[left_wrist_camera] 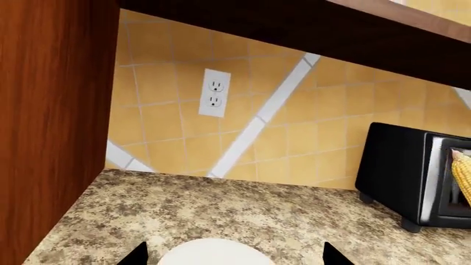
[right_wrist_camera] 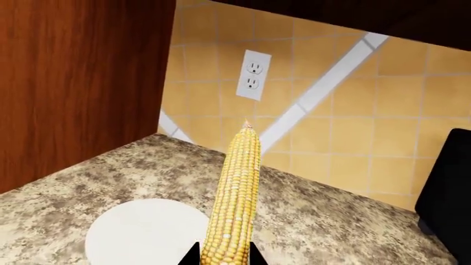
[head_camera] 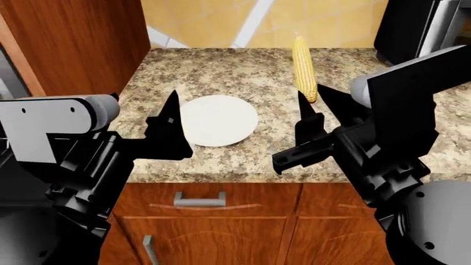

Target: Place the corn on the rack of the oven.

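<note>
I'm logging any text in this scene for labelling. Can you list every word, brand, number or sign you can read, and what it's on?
None can be read in any view.
The wall outlet is blank.
The black countertop oven shows no brand or dial markings.
The white plate, the corn and the granite counter carry no text.

Countertop oven (head_camera: 419,27) and wooden cabinet (head_camera: 81,38) flank the open counter (head_camera: 228,72).

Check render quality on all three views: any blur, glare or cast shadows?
Head view: sharp and evenly lit, no glare on the white plate, no clear cast shadow under the corn in the right gripper. Right wrist view: kernels crisp, corn foreshortened, looking oversized. Left wrist view: crisp too; the corn shows in front of the countertop oven.
</note>
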